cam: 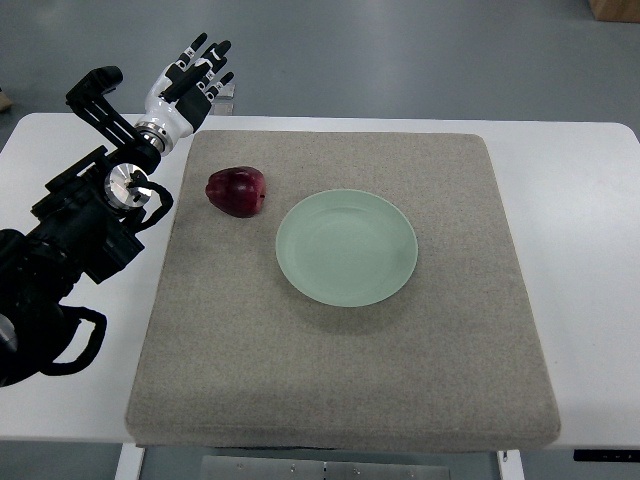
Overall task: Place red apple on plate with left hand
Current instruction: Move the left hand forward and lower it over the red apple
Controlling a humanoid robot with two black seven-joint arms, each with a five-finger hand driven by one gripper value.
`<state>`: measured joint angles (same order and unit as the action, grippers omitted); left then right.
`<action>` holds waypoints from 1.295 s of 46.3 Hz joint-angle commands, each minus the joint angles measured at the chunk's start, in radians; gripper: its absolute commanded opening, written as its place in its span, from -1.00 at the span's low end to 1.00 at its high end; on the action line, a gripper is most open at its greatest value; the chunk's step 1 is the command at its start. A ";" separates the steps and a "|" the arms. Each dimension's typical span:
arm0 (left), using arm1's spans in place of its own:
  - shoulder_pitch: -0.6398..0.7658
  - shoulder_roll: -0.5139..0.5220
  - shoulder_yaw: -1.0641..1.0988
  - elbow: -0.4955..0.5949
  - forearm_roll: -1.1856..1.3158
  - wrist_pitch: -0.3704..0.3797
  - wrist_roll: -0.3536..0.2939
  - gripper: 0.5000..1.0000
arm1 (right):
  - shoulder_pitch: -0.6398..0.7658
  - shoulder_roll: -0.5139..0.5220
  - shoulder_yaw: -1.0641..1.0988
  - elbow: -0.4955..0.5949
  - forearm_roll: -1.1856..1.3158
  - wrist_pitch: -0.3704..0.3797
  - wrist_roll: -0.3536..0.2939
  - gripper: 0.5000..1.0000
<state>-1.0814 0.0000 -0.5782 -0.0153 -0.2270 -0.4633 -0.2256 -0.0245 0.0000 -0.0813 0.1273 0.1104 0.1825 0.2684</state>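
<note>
Lying sideways on grey mat (340,390), dark red apple (237,191) beside pale green plate (346,247).

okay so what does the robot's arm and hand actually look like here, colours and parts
The left arm is black, built of blocky segments with looped black cables and a round silver metal joint. Its wrist is white, and the left hand has a white shell with black fingers. No right arm shows.

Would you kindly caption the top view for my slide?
Left hand open beyond the mat, red apple lying beside the empty green plate.
</note>
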 commanded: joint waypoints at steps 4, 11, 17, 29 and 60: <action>0.000 0.000 0.000 0.000 0.000 0.000 -0.005 0.98 | 0.000 0.000 0.000 0.000 0.000 0.000 0.000 0.86; 0.000 0.000 0.003 0.000 0.000 0.005 -0.006 0.97 | 0.000 0.000 0.000 0.000 0.000 0.000 0.000 0.86; 0.000 0.000 0.017 0.000 0.009 0.005 -0.006 0.98 | 0.000 0.000 0.000 0.000 0.000 0.000 0.000 0.86; -0.009 0.000 0.053 -0.064 0.018 0.005 -0.003 0.98 | 0.000 0.000 0.000 0.000 0.000 0.000 0.000 0.86; -0.069 0.149 0.333 -0.271 0.351 0.005 -0.008 0.96 | 0.000 0.000 0.000 0.000 0.000 0.000 0.000 0.86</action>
<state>-1.1500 0.1408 -0.2457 -0.2497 0.0361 -0.4588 -0.2331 -0.0244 0.0000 -0.0813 0.1273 0.1103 0.1826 0.2685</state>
